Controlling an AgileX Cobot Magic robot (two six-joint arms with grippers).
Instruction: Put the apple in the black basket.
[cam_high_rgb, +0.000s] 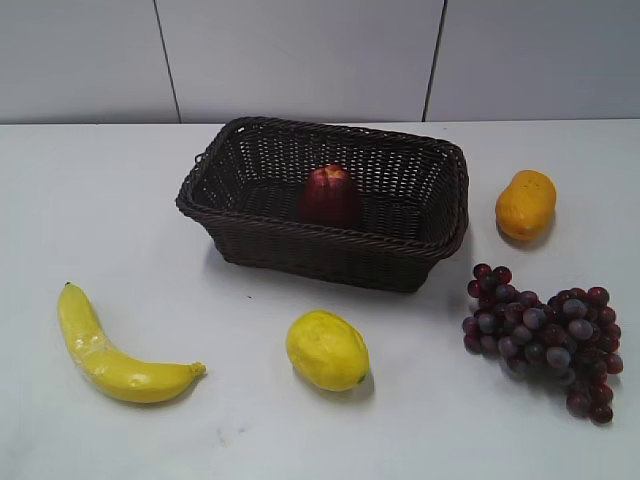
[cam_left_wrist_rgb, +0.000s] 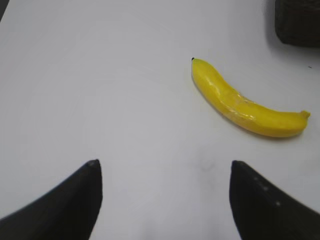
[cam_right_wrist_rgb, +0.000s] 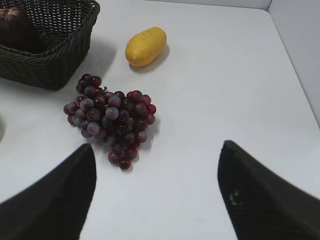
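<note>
Both grippers, left (cam_left_wrist_rgb: 162, 200) and right (cam_right_wrist_rgb: 155, 195), are held spread and empty; the apple (cam_high_rgb: 331, 195) is seen inside the basket (cam_high_rgb: 330, 258).

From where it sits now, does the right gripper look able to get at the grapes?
Probably yes. The right gripper is open, and the grapes lie on bare table just ahead of it, apart from the black basket, with nothing between.

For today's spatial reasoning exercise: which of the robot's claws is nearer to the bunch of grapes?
Right. The right claw hangs open just short of the grapes, which lie ahead of it. The left claw is open over bare table near the banana, with no grapes in its view.
</note>
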